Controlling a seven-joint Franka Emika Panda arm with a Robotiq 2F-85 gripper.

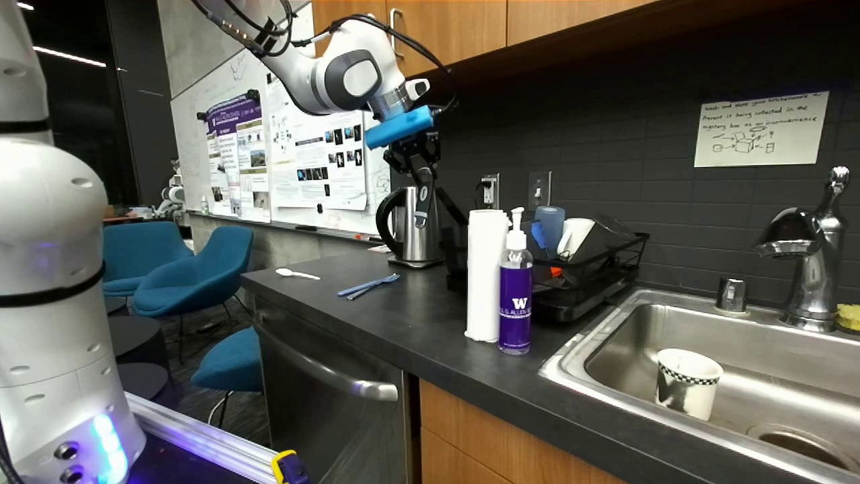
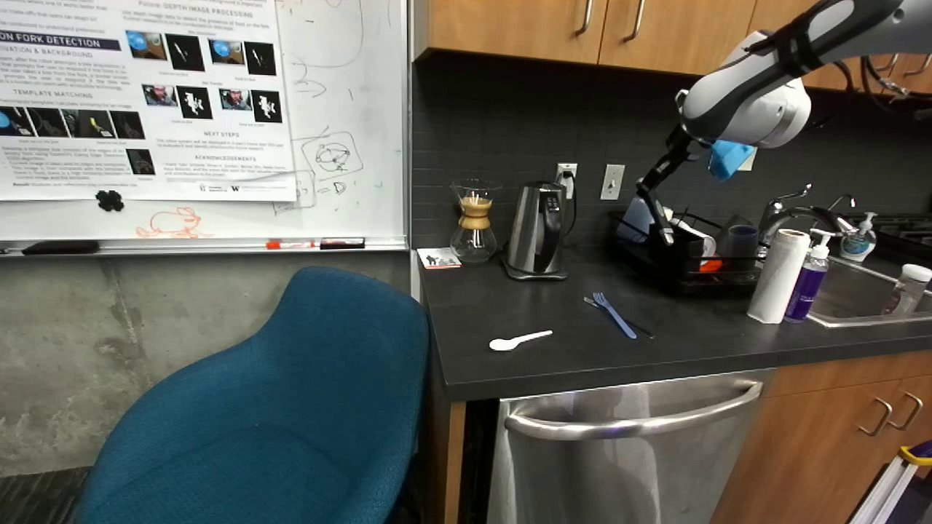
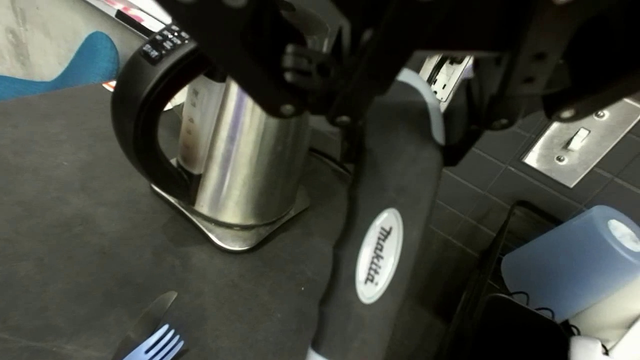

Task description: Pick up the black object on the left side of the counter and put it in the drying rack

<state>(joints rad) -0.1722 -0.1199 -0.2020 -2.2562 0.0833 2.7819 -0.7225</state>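
Note:
The black object (image 3: 395, 170) is a long, handle-like piece with a white oval label and a pale rim. My gripper (image 3: 405, 142) is shut on its upper end. It hangs downward, tilted, above the counter (image 3: 75, 200). In the exterior views, the black object shows in front of the kettle (image 1: 423, 181) and over the left part of the rack (image 2: 655, 207). The gripper (image 1: 415, 158) is above it. The drying rack (image 1: 571, 310) holds a blue cup and dark dishware; it also shows in an exterior view (image 2: 681, 285) and at the lower right of the wrist view (image 3: 475, 305).
A steel kettle (image 2: 535, 233) and glass coffee maker (image 2: 475, 233) stand at the back left. Paper towel roll (image 1: 485, 275) and purple bottle (image 1: 515, 296) stand in front of the rack. Blue fork (image 2: 615, 314) and white spoon (image 2: 518, 340) lie on the counter. Wooden cabinets (image 1: 443, 33) hang above.

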